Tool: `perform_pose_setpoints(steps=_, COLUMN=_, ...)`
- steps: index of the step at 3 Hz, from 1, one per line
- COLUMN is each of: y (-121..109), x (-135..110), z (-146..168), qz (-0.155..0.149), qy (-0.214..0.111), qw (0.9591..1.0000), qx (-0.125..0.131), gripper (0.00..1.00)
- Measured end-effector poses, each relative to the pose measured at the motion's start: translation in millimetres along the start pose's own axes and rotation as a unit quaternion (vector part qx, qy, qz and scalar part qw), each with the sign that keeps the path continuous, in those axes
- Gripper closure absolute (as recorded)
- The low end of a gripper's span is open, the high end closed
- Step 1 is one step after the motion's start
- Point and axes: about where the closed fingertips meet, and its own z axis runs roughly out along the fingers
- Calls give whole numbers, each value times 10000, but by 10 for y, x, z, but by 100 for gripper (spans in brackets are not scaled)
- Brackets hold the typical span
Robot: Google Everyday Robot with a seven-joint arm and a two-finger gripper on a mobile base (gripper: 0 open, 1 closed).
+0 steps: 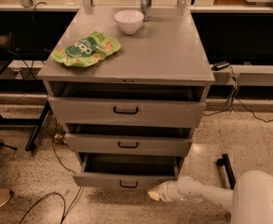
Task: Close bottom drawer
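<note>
The bottom drawer (103, 180) stood open at lower centre. The gripper (155, 193) sat low at the panel's right end, holding nothing visible; how open it was I could not tell. Pushing squarely nearer the handle (128, 185) would likely avoid skewing.

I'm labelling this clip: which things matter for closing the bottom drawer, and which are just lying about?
Job: bottom drawer, pulled out; gripper, low at its front right corner.
Lying about: white bowl, metal can, green bag on the cabinet top; top drawer, middle drawer.
</note>
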Motion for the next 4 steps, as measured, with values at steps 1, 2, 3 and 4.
perform_pose_setpoints(steps=1, y=-2, x=0, z=1, qz=-1, qy=-1, qw=10000, qx=3, gripper=100)
perform_pose_setpoints(steps=2, y=-88, x=1, z=61, qz=-54, qy=-25, qw=9999, qx=108, gripper=100)
perform_pose_setpoints(steps=3, y=-315, x=-82, z=107, qz=-141, qy=-172, qw=9991, qx=362, gripper=100)
perform_pose_setpoints(steps=4, y=-438, x=-140, z=107, qz=-168, qy=-301, qw=9982, qx=481, gripper=100)
